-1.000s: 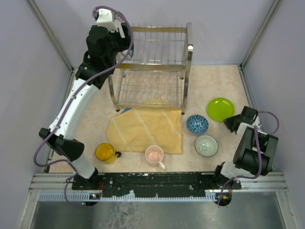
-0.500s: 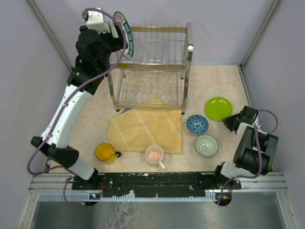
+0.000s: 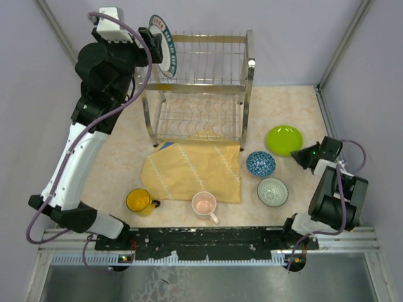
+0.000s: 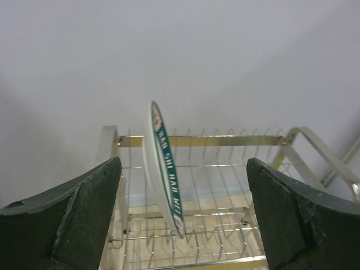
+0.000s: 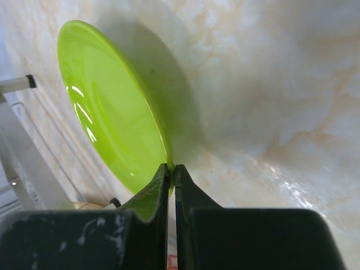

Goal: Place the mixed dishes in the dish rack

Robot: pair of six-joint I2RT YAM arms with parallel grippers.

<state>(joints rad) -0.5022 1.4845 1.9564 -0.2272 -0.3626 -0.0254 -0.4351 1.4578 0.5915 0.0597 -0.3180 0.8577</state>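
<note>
The white plate with dark patterned rim [image 3: 162, 53] stands on edge at the left end of the dish rack's [image 3: 208, 94] top tier; it also shows in the left wrist view [image 4: 164, 169]. My left gripper [image 3: 146, 45] is open and empty, just left of the plate, fingers wide apart [image 4: 183, 166]. My right gripper [image 3: 305, 155] is shut on the near rim of the lime-green plate [image 3: 283, 139], which is tilted off the table in the right wrist view [image 5: 112, 124]. The blue patterned bowl [image 3: 260, 163], grey-green bowl [image 3: 272, 191], yellow mug [image 3: 138, 201] and pale pink mug [image 3: 204, 204] sit on the table.
A yellow patterned cloth [image 3: 192, 170] lies in front of the rack, its far edge under the lower shelf. The rack's lower tier [image 3: 198, 119] holds nothing. Grey walls close in the left, back and right sides.
My left gripper has drawn back to the left, away from the rack, leaving the white plate standing in the top tier. My right gripper has shifted the green plate slightly up and left.
</note>
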